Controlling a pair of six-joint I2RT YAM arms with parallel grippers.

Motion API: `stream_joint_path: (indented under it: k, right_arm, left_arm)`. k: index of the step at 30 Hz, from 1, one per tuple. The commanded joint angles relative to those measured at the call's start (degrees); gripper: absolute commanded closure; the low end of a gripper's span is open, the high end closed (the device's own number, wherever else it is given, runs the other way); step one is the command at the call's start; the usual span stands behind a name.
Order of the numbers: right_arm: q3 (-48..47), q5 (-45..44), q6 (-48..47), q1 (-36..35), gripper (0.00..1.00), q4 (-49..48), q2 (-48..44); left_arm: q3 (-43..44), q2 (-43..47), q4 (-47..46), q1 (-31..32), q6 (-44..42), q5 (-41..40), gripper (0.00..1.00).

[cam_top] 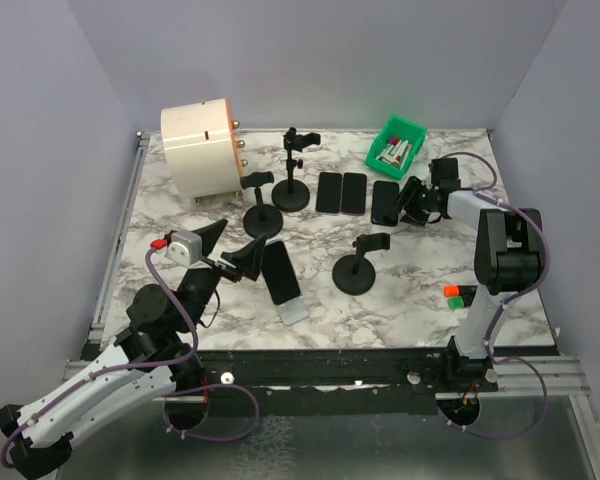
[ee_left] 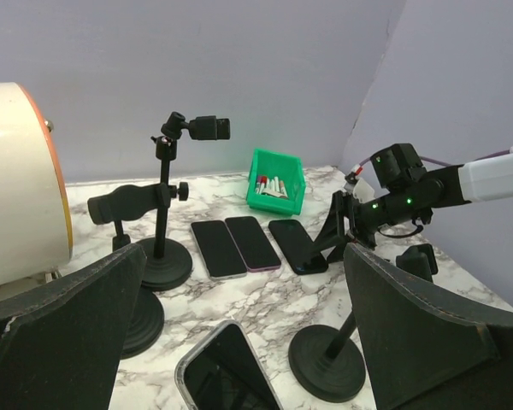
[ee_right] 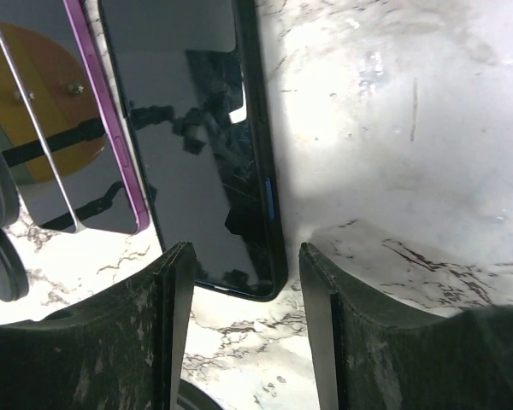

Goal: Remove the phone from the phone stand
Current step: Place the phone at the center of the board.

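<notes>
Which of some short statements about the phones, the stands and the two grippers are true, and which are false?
1. The right gripper holds the dark phone in the air. False: its jaws are open and the phone lies flat on the table.
2. The left gripper is open. True.
3. A phone sits in the tall stand. False: its clamp is empty.
4. The green bin is at the far right of the table. True.

I'm driving a robot lab cell: plain violet-grey walls (cam_top: 40, 150) box in a marble-print bench (cam_top: 420, 270) on aluminium rails (cam_top: 540, 375). The left arm (cam_top: 90, 395) and right arm (cam_top: 500, 260) are bolted at its near edge. The rest is test props: stands (cam_top: 358, 270), phones (cam_top: 328, 192) and a bin (cam_top: 396, 145) at the far right corner.
</notes>
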State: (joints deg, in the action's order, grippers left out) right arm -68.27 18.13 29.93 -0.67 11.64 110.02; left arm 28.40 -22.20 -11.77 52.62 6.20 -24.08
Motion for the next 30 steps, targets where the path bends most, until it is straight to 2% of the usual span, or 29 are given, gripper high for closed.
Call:
stream_joint_path:
  k: [1,5,16,26,30]
  right_arm:
    - [1.0,-6.6,-1.3,0.4,0.43,2.6,-1.2]
    - [-0.4,-5.3,-1.5,0.4,0.45,2.0,0.0]
    - [-2.5,0.7,-1.3,0.3,0.58,-1.7,3.0]
    - [-3.9,2.4,-1.8,-0.9,0.57,-3.5,4.0]
    - [-5.0,5.7,-2.4,-1.0,0.54,-3.5,4.3]
  left_arm:
    - [0.8,-0.4,0.5,0.0,0.2,0.5,0.01]
    - [0.8,-0.7,0.5,0.0,0.2,0.9,0.01]
    - [0.7,-1.0,0.4,0.0,0.1,0.9,0.01]
    - [0.7,-1.5,0.5,0.0,-0.2,0.9,0.01]
    - [0.7,-1.6,0.3,0.0,-0.1,1.2,0.01]
